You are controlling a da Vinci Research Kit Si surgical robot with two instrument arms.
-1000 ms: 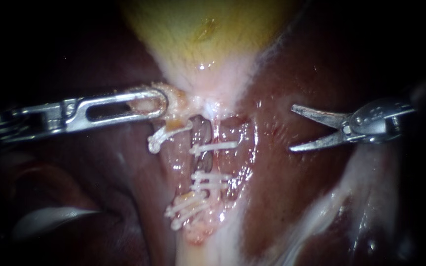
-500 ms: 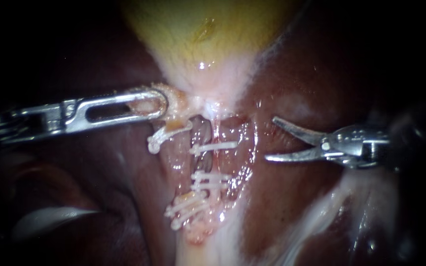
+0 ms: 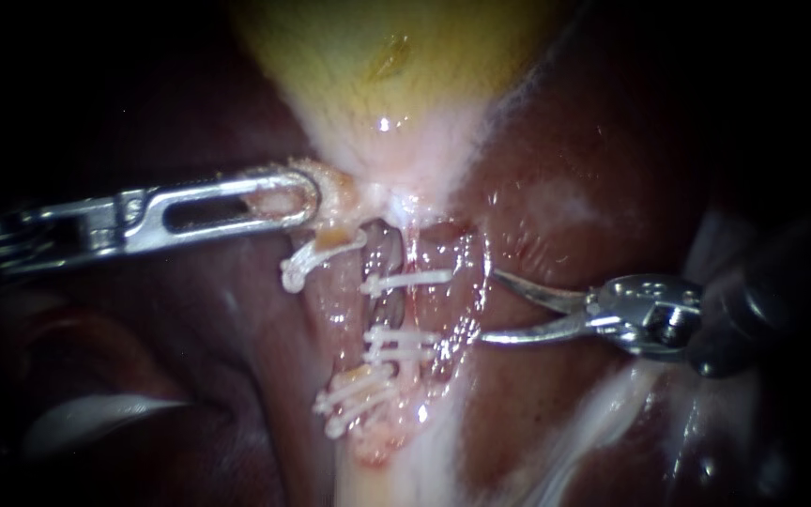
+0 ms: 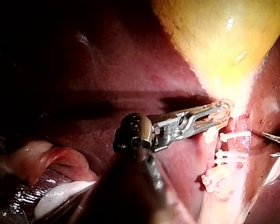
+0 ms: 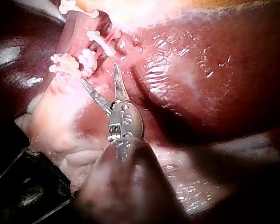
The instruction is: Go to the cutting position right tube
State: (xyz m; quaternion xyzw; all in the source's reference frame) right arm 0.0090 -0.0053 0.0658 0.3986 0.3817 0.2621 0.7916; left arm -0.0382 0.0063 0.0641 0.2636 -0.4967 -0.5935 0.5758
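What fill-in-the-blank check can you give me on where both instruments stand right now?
1. The right instrument holds its blades ___ beside the clips.
2. The left instrument has its jaws shut on pale tissue just under the yellow ___.
3. The clips are ___ in colour.

Missing words: open; gallbladder; white.

Lighting, endoscope view: bright pool at centre on gallbladder and clips; falls to black from 7 to 11 o'clock and 1 to 3 o'clock. Glare: wet specks on liver, sheen on left instrument. Shadow: shaft of right instrument.
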